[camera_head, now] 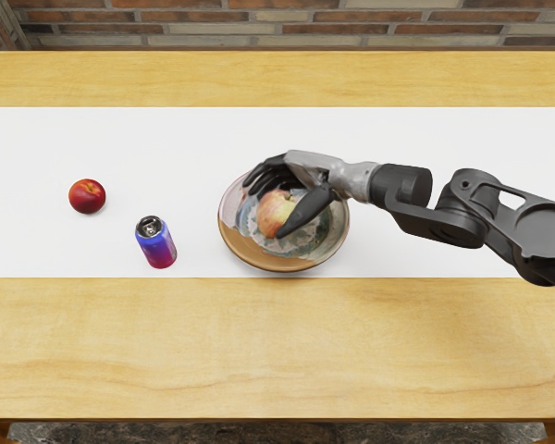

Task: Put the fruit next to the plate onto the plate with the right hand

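Apple (274,213), yellow-red, frame centre, within the plate (259,257); resting or just above, unclear. Enclosed by right hand (291,185), thumb in front, fingers curled behind. Probably rigid, light, smooth and prone to rolling; best gripped across the widest girth. Left on worktop (277,342): can (155,241), red fruit (87,196).

Bright, even overhead light, soft faint shadows, sharp focus, no glare.
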Robot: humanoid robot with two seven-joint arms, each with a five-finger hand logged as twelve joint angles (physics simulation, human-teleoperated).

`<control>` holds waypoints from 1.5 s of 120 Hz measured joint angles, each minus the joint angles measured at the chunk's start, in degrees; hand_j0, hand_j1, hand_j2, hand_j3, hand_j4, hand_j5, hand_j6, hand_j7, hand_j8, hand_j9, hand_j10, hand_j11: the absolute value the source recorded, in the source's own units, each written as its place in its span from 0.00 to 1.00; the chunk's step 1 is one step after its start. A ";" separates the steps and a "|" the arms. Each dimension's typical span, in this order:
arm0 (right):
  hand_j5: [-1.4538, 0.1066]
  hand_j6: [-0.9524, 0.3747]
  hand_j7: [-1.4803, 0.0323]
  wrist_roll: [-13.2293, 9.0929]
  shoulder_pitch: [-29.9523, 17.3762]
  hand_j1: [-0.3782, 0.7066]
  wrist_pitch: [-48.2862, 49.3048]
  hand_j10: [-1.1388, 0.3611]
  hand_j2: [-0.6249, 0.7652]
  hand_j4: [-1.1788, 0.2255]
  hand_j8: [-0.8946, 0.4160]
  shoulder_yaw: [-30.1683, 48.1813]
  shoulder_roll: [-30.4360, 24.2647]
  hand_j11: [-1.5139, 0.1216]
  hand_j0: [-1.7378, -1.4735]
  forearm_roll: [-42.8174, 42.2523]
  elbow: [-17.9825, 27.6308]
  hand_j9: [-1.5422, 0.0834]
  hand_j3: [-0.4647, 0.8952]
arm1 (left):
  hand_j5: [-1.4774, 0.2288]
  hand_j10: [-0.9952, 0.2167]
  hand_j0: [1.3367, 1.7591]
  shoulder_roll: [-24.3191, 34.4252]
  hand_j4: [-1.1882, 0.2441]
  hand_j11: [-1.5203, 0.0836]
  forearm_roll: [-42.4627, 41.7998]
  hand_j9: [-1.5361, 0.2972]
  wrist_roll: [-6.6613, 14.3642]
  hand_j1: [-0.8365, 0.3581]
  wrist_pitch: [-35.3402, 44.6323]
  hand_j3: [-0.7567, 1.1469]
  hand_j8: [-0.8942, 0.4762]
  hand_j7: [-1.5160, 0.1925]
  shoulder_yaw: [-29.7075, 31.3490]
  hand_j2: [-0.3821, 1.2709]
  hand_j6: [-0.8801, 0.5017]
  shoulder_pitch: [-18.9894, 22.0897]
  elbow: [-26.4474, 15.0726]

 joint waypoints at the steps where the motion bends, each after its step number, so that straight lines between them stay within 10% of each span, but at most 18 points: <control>1: 0.56 0.39 0.60 0.00 0.00 0.43 -0.01 0.51 0.49 0.53 0.38 0.00 0.00 0.57 0.30 0.00 0.00 0.59 0.34 | 0.68 0.62 0.76 0.00 0.66 0.75 0.00 0.66 0.00 0.75 0.00 0.40 0.47 0.70 0.00 0.26 0.46 0.00 0.00; 80: 0.86 0.65 0.90 0.17 0.39 0.12 8.81 0.70 0.44 0.78 0.62 1.31 -10.97 0.86 0.30 17.28 6.41 0.88 0.34 | 0.68 0.62 0.76 0.00 0.66 0.75 0.00 0.66 0.00 0.75 0.00 0.40 0.47 0.70 0.00 0.26 0.46 0.00 -0.02; 125: 0.89 0.68 0.94 -3.53 -2.36 0.08 16.48 0.73 0.44 0.81 0.65 1.66 -26.12 0.89 0.30 46.11 6.70 0.91 0.34 | 0.68 0.62 0.76 0.00 0.66 0.75 0.00 0.66 0.00 0.75 0.00 0.40 0.47 0.70 0.00 0.26 0.46 0.00 -0.02; 180: 0.90 0.69 0.95 -4.08 -10.06 0.07 16.70 0.74 0.45 0.81 0.66 1.24 -35.86 0.90 0.30 52.49 6.56 0.92 0.34 | 0.68 0.62 0.76 0.00 0.66 0.75 0.01 0.66 -0.01 0.75 0.00 0.40 0.47 0.70 -0.01 0.26 0.46 0.00 -0.02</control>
